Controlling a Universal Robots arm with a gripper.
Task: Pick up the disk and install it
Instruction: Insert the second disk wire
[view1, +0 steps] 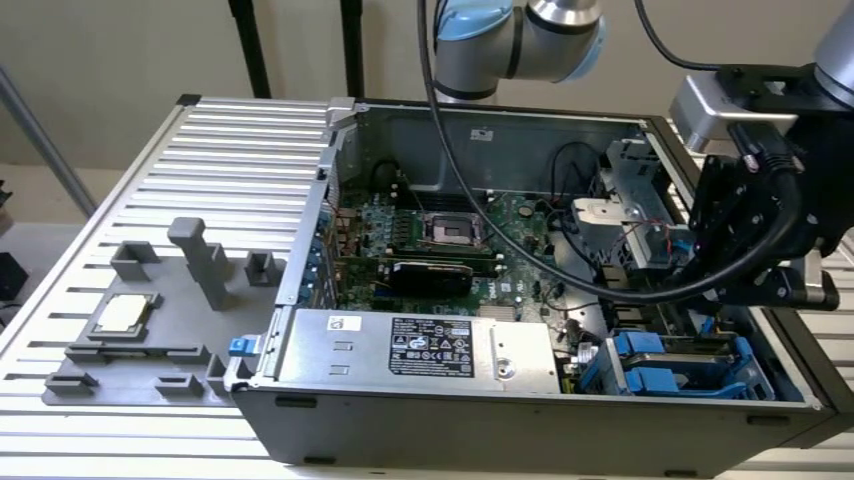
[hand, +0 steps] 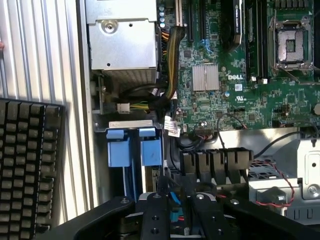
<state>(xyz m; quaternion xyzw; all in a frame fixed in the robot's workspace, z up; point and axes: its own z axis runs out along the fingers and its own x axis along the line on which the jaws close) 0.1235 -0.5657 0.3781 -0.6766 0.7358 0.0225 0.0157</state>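
Note:
In the wrist view my gripper (hand: 177, 202) hangs over the drive bay corner of an open computer case (view1: 534, 420). Its two black fingers (hand: 155, 217) stand close together with no disk between them. Just beyond the fingertips, two blue caddy handles (hand: 132, 150) sit side by side in the bay. In the exterior view the gripper (view1: 747, 270) is at the exterior view's right, over the blue bay (view1: 674, 370) at the case's front corner.
The motherboard (view1: 441, 235) lies open in the case, with a long grey labelled box (view1: 414, 350) along its front wall. Loose cables (hand: 170, 130) run beside the bay. A grey fixture with a small silver chip (view1: 120, 315) sits on the slatted table (view1: 227, 140). A black ridged block (hand: 25, 165) lies outside the case.

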